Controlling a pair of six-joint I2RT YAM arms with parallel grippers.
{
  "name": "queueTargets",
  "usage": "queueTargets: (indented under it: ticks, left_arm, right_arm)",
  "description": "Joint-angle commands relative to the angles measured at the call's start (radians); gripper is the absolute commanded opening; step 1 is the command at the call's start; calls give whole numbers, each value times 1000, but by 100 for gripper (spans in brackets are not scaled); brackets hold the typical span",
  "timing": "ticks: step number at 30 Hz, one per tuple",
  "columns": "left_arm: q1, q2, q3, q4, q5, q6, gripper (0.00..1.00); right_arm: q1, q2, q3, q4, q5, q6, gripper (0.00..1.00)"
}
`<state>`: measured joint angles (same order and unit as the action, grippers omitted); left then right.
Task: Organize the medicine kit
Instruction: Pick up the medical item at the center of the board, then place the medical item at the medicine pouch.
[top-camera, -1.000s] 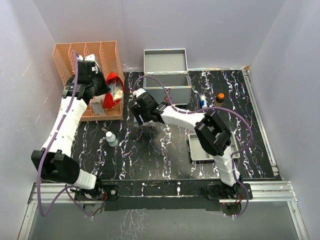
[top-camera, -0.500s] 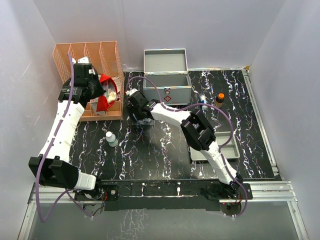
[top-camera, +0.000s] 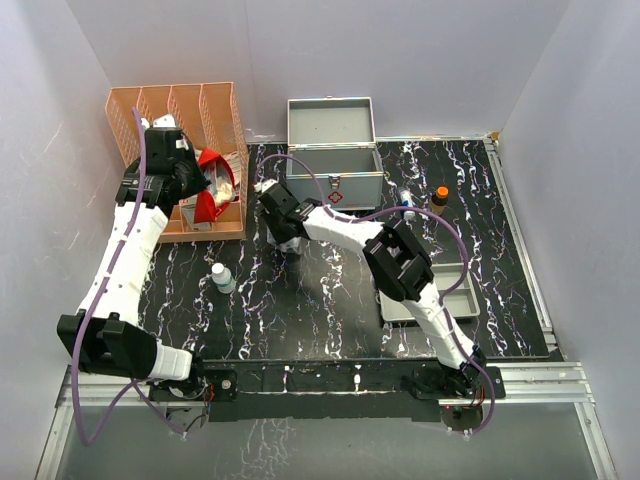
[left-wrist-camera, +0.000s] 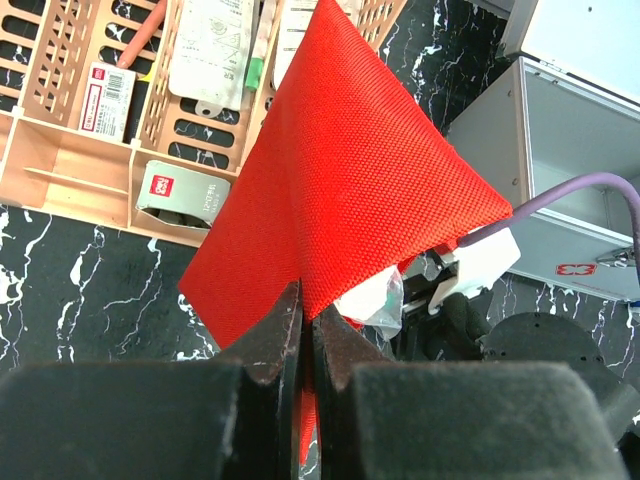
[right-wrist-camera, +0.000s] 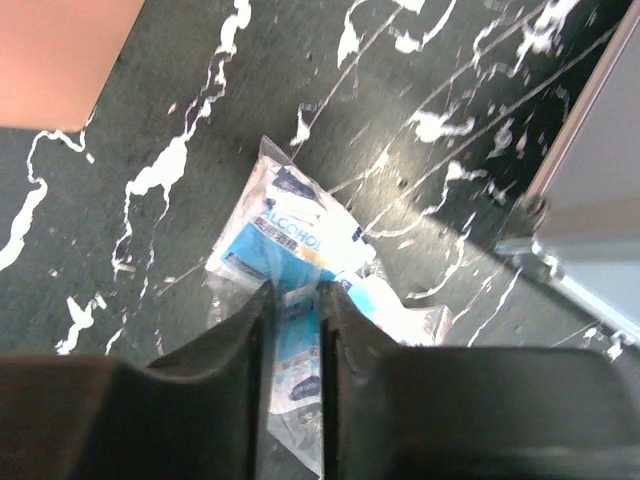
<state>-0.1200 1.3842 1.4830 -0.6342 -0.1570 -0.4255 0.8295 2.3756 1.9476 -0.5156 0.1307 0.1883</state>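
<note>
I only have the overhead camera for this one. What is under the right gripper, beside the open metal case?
Observer: A clear packet printed ALCOHOL. The right gripper is closing on it.
Operator: And the red thing at the left gripper?
Observer: A red fabric pouch. The left gripper is shut on its left edge.

Top cam sits high behind my bases, looking down on the whole table (top-camera: 300, 310), metal case (top-camera: 333, 165) at the back. Both wrist cams sit close in, left of that case, each catching its edge.
</note>
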Motion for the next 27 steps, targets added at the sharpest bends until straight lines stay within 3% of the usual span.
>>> queueTargets:
  ticks: [1,3,9,18,22,27]
  left_arm:
    - [6,-21,8,26,11,2,0]
    - [8,-20,5,26,16,10,0]
    - [8,21,1,31,88,67,0]
    - [7,92,41,44,262,117,0]
    - [2,124,81,53,392,146,0]
    - [-10,137,94,85,554,138,0]
  right_arm:
    - [2,-38,-100,-146,-27,21,8]
    - [4,-70,-130,-186,-35,26,0]
    - [8,-266,-184,-218,-68,58,0]
    - [-25,-378,275,-419,-82,172,0]
    - [-49,-452,287,-360,-110,261,0]
    - [-56,-545,146,-178,-148,344,0]
